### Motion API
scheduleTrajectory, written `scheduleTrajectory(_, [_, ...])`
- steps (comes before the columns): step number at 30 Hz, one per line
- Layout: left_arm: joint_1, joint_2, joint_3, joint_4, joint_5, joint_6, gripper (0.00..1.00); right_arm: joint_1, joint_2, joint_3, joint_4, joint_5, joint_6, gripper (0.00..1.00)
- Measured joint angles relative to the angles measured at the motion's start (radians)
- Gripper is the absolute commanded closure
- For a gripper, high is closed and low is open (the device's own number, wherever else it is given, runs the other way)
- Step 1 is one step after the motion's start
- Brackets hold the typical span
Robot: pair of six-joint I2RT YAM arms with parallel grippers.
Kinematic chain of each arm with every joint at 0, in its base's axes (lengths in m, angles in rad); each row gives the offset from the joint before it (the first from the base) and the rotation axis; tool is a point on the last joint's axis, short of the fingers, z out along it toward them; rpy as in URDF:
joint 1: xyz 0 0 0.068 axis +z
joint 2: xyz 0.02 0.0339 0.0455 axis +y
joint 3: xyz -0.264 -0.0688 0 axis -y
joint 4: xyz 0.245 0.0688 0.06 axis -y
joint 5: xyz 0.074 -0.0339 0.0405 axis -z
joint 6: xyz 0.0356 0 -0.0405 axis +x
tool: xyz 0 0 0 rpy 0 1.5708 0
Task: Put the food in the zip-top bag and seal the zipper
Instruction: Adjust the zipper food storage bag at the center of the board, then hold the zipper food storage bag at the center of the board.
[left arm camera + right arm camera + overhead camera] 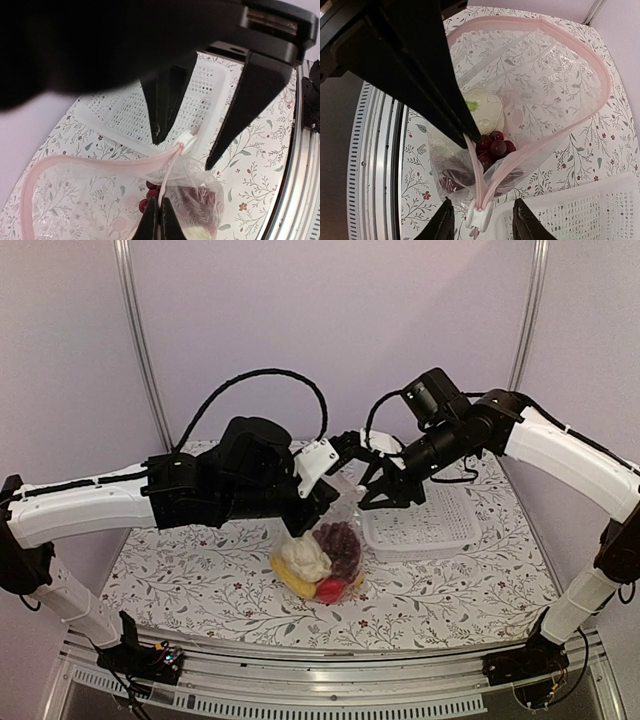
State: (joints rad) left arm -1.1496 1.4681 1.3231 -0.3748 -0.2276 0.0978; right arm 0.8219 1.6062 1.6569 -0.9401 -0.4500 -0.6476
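**Arms converged at centre: left gripper pinched, right gripper parted**

The left arm (90,505) reached in from the left, its white forearm nearly level and its black wrist turned toward the middle. The left gripper (159,220) had its jaws pressed tight together, tips pointing down. The right arm (565,445) arched in from the right, elbow high, forearm sloping down and inward. The right gripper (481,222) faced the left one at close range, its two fingers (442,222) standing apart.

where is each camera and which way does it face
top: above and behind, facing down at the table; left arm, right arm show
left wrist: on its arm, facing past the left claw, shut on the bag, toward the basket
right wrist: on its arm, facing past the open right claw into the bag
wrist views share the zipper slider
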Motion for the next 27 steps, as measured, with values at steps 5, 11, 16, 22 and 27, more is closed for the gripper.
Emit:
scheduleTrajectory(5, [0.003,-0.003,0.0,0.023,-0.013,-0.017,1.0,-0.06,-0.021,-0.016,0.052,-0.08,0.031,0.49])
scheduleTrajectory(11, [0.005,-0.023,-0.011,0.043,-0.026,-0.037,1.0,-0.164,-0.063,-0.073,0.146,-0.188,0.075,0.48])
scheduleTrajectory(16, [0.005,-0.037,-0.018,0.048,-0.027,-0.049,1.0,-0.169,-0.079,-0.128,0.19,-0.241,0.091,0.48])
scheduleTrajectory(22, [0.006,-0.037,-0.023,0.05,-0.029,-0.058,1.0,-0.167,-0.079,-0.14,0.216,-0.29,0.107,0.47])
scheduleTrajectory(27, [0.006,-0.037,-0.023,0.052,-0.033,-0.065,1.0,-0.168,-0.079,-0.14,0.225,-0.345,0.111,0.45])
